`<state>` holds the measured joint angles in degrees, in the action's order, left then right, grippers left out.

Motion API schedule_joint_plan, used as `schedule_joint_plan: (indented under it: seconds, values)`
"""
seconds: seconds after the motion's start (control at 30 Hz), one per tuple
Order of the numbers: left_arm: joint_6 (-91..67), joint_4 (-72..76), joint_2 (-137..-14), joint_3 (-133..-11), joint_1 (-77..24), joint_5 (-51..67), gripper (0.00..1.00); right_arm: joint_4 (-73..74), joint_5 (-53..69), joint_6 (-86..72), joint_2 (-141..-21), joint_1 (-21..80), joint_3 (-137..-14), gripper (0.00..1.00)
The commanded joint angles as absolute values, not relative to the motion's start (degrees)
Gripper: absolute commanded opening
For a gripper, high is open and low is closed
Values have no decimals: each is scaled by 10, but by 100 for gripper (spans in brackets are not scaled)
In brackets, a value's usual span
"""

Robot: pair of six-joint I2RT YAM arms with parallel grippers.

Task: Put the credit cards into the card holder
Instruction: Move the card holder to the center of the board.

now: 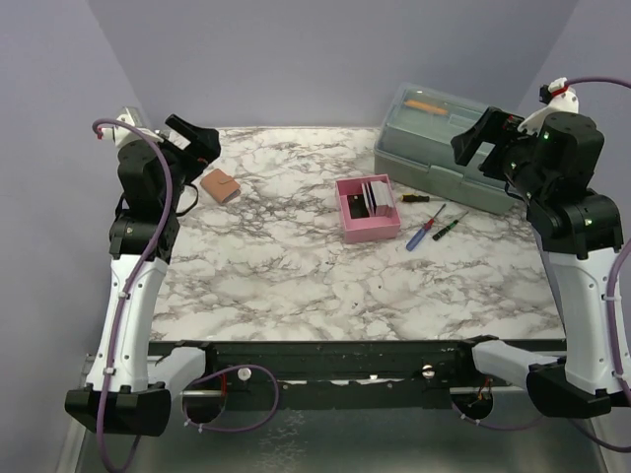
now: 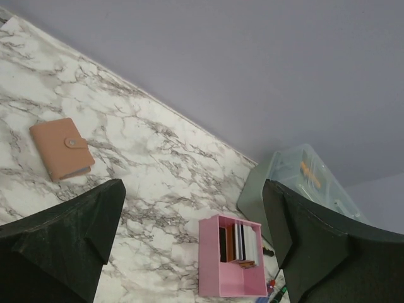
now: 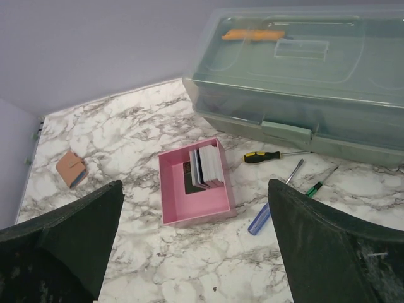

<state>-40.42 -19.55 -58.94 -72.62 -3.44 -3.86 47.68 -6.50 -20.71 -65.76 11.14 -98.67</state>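
Top external view: both arms are raised over the marble table [image 1: 296,286] and neither carries anything. The card holder [image 1: 220,184] lies flat near the far-left corner, just below the left gripper [image 1: 202,148]. The credit cards [image 1: 375,195] stand on edge inside a pink tray [image 1: 370,234] toward the far edge, right of the middle. The right gripper [image 1: 473,143] hangs beside a grey-green toolbox [image 1: 444,138] in the far-right corner, with screwdrivers [image 1: 426,233] lying between tray and toolbox.

Left wrist view: the fingers [image 2: 76,233] are spread wide with nothing between them. The holder is folded shut, its snap tab fastened, so I judge it must be opened and held down before any card can go in. This arm is the nearer one for that.

Right wrist view: these fingers [image 3: 69,240] are also spread wide and empty, and the tray sits between them. The cards are packed upright against the tray's far wall. A good pick would probably come straight down on the outermost card's top edge. The pinch should be narrow, to take one card and not drag the tray.
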Motion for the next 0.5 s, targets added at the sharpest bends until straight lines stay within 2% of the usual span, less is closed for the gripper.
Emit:
schedule_joint_plan:
  seconds: [0.0, 0.2, 0.47]
  values:
    - [-440, -220, -607, -728, -32, -28, 99, 474, -53, -204, -646, 108, -972, 100]
    - [-495, -339, -662, -749, -28, -75, 99, 496, -43, -199, -661, 108, -983, 100]
    - [-534, -371, -785, -729, 47, 8, 99, 519, -4, -207, -651, 108, -952, 100]
